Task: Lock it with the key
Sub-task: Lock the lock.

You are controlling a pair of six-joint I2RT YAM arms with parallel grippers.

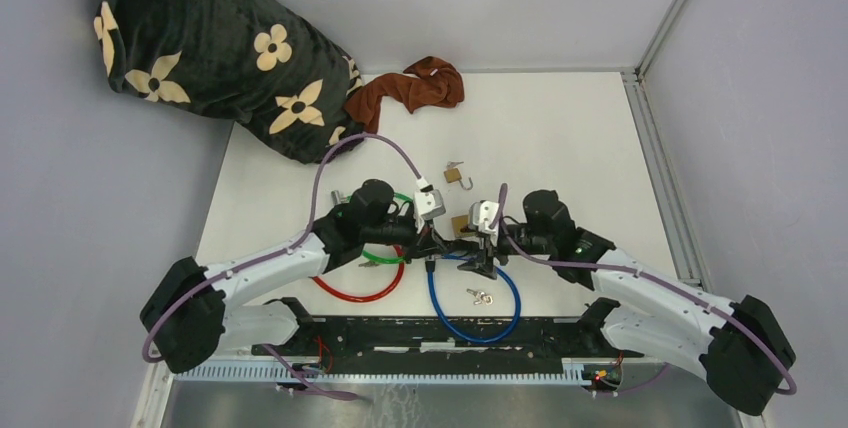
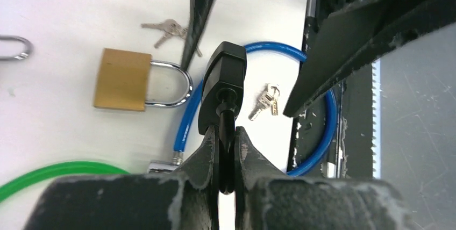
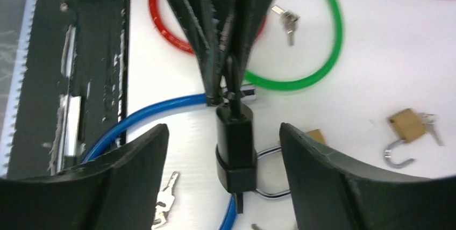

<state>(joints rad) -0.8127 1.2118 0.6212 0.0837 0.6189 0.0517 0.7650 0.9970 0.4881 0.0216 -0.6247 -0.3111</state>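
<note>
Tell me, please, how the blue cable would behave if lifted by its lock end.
The blue cable holds a smooth loop on the table, so probably springy, not limp. Its glossy sheath may slide easily. The silver piece at its end likely weighs that end down.

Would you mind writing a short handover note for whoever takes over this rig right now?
Left gripper: shut on what looks like the key, which sticks out of the black lock.
Right gripper: open, with a finger on either side of the lock and not gripping it.
Things: the lock is apart from the blue cable. The cable's silver end seems to lie free below it.
Done: key gripped and apparently inserted.
Left: turn the key, and check that it locks.
</note>
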